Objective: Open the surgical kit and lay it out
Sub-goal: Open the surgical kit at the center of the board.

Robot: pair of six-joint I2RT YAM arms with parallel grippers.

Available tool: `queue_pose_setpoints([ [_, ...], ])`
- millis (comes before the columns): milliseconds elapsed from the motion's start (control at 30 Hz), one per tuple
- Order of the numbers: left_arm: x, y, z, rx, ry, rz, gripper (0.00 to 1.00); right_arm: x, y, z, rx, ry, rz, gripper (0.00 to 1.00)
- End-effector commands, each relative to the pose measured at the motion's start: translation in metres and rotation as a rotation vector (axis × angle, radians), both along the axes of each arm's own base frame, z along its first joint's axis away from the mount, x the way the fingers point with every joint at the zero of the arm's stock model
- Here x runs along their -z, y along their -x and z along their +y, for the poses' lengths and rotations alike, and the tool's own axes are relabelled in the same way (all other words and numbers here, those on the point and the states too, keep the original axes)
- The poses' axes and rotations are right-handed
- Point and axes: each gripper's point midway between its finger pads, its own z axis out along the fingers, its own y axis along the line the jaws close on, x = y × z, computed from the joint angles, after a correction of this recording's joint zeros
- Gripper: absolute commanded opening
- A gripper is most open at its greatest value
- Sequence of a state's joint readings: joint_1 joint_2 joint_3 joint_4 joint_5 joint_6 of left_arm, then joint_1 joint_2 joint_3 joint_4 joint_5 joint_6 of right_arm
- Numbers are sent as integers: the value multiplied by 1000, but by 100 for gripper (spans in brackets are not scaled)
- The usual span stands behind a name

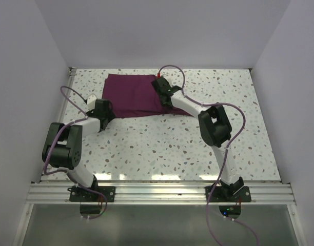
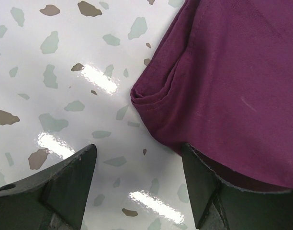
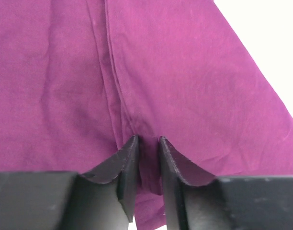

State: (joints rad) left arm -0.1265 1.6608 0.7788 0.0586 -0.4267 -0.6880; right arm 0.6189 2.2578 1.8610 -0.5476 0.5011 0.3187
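The surgical kit (image 1: 131, 95) lies as a folded dark purple cloth bundle at the back middle of the table, and what it holds is hidden. My right gripper (image 1: 162, 88) is at the bundle's right end. In the right wrist view its jaws (image 3: 148, 143) stand nearly together, pinching a raised fold of the cloth (image 3: 185, 72). My left gripper (image 1: 106, 114) sits at the bundle's near left corner. It is open (image 2: 139, 163) over bare tabletop, with the right finger (image 2: 204, 187) at the hem of the cloth (image 2: 223, 72).
The speckled white table (image 1: 162, 143) is walled at the back and on both sides. A metal rail (image 1: 157, 192) runs along the near edge by the arm bases. Purple cables loop above both arms.
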Motion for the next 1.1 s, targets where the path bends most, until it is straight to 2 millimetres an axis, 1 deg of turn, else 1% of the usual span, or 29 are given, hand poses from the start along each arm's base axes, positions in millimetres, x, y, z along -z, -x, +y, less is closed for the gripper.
queue_pose_setpoints([
  [0, -14, -16, 3, -23, -7, -55, 76, -25, 8, 1, -9, -19, -16, 25],
  [100, -13, -16, 3, -23, -8, -52, 76, -22, 11, 1, -9, -14, -4, 13],
  [133, -12, -15, 3, -23, -8, -51, 76, -21, 11, 1, -11, -14, 0, 8],
  [200, -12, -16, 3, -23, -8, -51, 76, -16, 13, 0, -11, -10, 9, 1],
  [300, -12, -17, 3, -23, -8, -49, 76, -11, 15, 0, -14, -9, 23, 0],
  [433, -12, -17, 3, -20, -9, -45, 76, -11, 15, 1, -16, -16, 16, 0],
  [533, -12, -16, 3, -21, -10, -45, 76, -25, 9, -2, 5, -14, -31, 0],
  [567, -12, -16, 3, -22, -9, -46, 76, -36, 4, -1, 10, -20, -61, 0],
  [600, -11, -16, 3, -21, -11, -44, 76, -43, -2, -8, 35, 0, -92, 0],
  [633, -11, -15, 3, -22, -10, -43, 76, -51, -6, -11, 44, 5, -111, 0],
  [667, -12, -16, 3, -21, -10, -45, 76, -62, -14, -13, 59, 1, -142, 0],
  [700, -12, -16, 3, -21, -10, -45, 76, -65, -23, -25, 93, 18, -158, 0],
  [733, -11, -15, 2, -19, -11, -42, 76, -68, -28, -31, 112, 22, -167, 0],
  [767, -11, -15, 3, -21, -11, -42, 76, -75, -41, -44, 147, 14, -187, 0],
  [800, -12, -15, 2, -19, -11, -44, 76, -77, -47, -51, 166, 11, -194, 0],
  [833, -11, -15, 3, -20, -12, -44, 76, -68, -55, -59, 188, 19, -186, 0],
  [867, -12, -15, 3, -20, -12, -45, 76, -75, -68, -76, 228, 8, -206, 0],
  [900, -11, -15, 3, -20, -12, -44, 76, -75, -75, -85, 247, 7, -210, 0],
  [933, -11, -15, 3, -21, -13, -43, 76, -64, -81, -93, 264, 25, -200, 0],
  [967, -11, -15, 3, -21, -14, -44, 76, -71, -90, -100, 285, 23, -224, 0],
  [1000, -11, -15, 2, -21, -16, -44, 76, -68, -96, -114, 312, 35, -224, 0],
  [1033, -12, -15, 2, -20, -18, -46, 76, -61, -101, -120, 322, 51, -220, 0],
  [1067, -12, -16, 2, -21, -20, -48, 76, -64, -110, -133, 351, 58, -243, 0],
])
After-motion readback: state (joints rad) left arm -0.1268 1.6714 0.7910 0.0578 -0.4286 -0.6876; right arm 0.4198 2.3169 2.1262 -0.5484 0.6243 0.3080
